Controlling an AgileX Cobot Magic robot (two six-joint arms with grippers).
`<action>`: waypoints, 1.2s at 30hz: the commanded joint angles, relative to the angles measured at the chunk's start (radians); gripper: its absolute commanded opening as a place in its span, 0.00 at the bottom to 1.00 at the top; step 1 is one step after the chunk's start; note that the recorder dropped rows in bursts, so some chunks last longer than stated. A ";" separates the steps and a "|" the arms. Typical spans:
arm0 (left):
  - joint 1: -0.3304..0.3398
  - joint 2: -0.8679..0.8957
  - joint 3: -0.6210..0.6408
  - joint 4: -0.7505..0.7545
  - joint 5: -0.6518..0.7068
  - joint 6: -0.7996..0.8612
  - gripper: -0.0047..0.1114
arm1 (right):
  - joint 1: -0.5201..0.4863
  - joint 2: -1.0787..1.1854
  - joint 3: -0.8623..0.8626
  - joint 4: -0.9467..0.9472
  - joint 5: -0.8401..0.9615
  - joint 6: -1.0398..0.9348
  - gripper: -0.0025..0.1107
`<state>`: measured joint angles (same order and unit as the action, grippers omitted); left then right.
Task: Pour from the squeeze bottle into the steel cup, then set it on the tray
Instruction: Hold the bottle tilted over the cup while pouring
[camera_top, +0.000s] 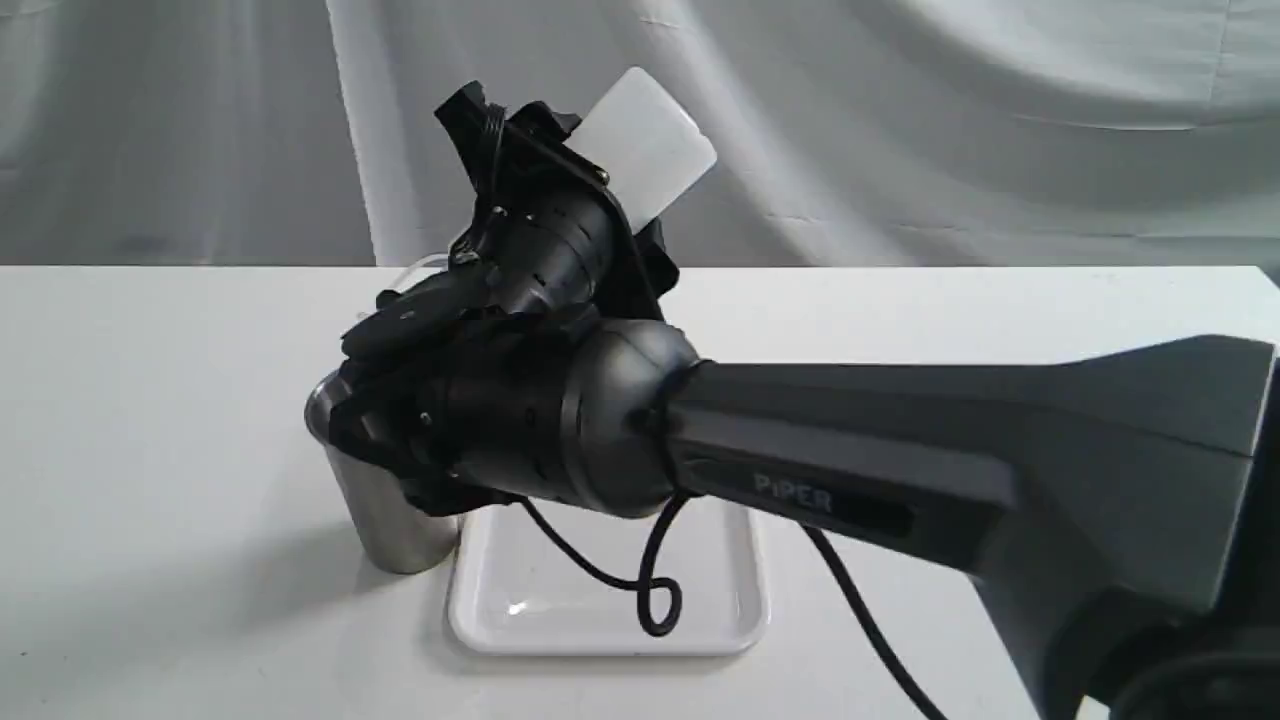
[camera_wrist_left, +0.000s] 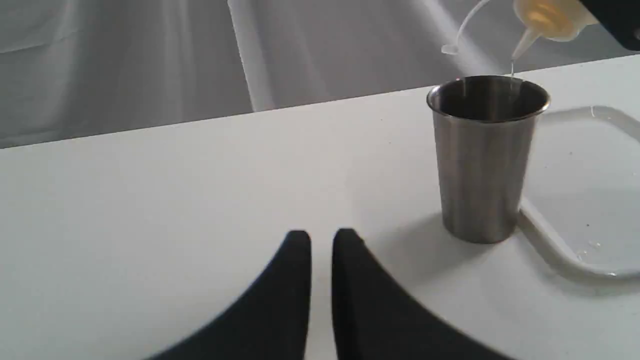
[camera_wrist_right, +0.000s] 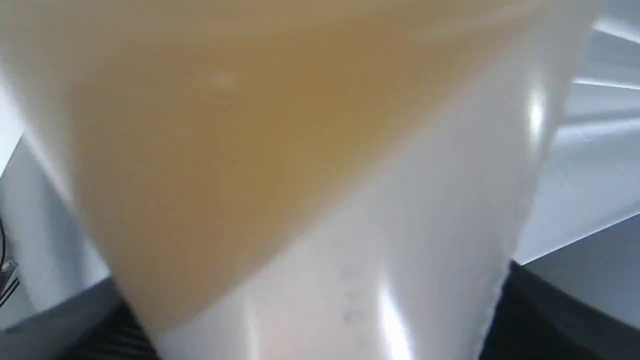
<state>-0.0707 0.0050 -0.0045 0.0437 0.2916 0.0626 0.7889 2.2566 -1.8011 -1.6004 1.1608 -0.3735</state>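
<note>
**Risk of dribbling past the rim**

Could miss the steel cup (camera_wrist_left: 482, 160): drips thinly from the nozzle right at the far lip, so may run down the outside onto the table (camera_wrist_left: 200, 200) or the tray (camera_wrist_left: 555, 252) just beside. Could surge if squeezed harder or tipped further. Might knock the cup with the wrist, low and close above it.

Reaches across from the right, wrist rolled, with the right gripper (camera_top: 590, 190) clamped around the squeeze bottle (camera_top: 645, 150), base raised, nozzle down over the cup. Rests the left gripper (camera_wrist_left: 321, 240) low over the table, apart from the cup, jaws nearly together, empty
</note>
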 joint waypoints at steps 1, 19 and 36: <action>-0.003 -0.005 0.004 0.001 -0.007 -0.002 0.11 | 0.001 -0.019 -0.012 -0.050 0.016 0.000 0.36; -0.003 -0.005 0.004 0.001 -0.007 -0.002 0.11 | 0.001 -0.019 -0.012 -0.056 0.016 -0.012 0.36; -0.003 -0.005 0.004 0.001 -0.007 -0.002 0.11 | 0.001 -0.019 -0.012 0.022 0.020 0.131 0.36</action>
<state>-0.0707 0.0050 -0.0045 0.0437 0.2916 0.0626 0.7889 2.2566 -1.8011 -1.5671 1.1626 -0.2780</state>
